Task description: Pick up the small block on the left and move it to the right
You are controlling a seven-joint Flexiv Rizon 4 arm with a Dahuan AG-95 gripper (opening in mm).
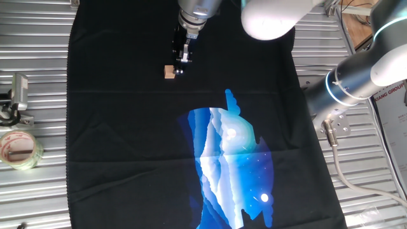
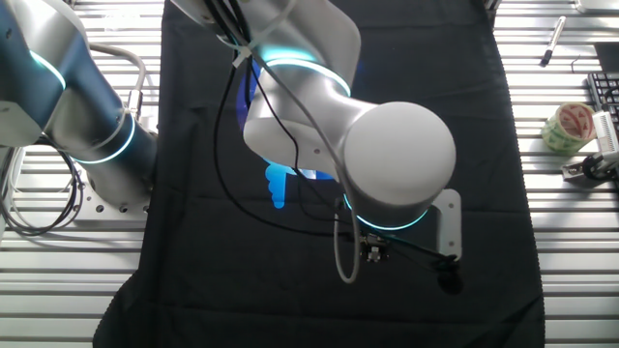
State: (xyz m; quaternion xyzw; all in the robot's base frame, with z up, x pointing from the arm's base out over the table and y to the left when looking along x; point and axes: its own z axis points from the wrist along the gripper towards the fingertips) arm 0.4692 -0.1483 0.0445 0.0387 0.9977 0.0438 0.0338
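Gripper [image 1: 183,62] hangs low over the black cloth [image 1: 114,146], its dark fingers pointing down just beside the small block [image 1: 169,72], which sits on the cloth at their left in one fixed view. The jaws are apart, but I cannot tell whether a fingertip touches the cube. From the other fixed view, the arm's bulky wrist [image 2: 397,155] hides the block entirely. A roll of clear tape [image 1: 19,148] lies on the slatted table [image 1: 38,197], well apart.

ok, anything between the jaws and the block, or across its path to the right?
Nothing visible. The gripper sits just beside the small tan wooden cube on the black cloth, no object between them. Rightward there is only flat cloth with a blue printed picture. The other fixed view hides the cube behind the arm.
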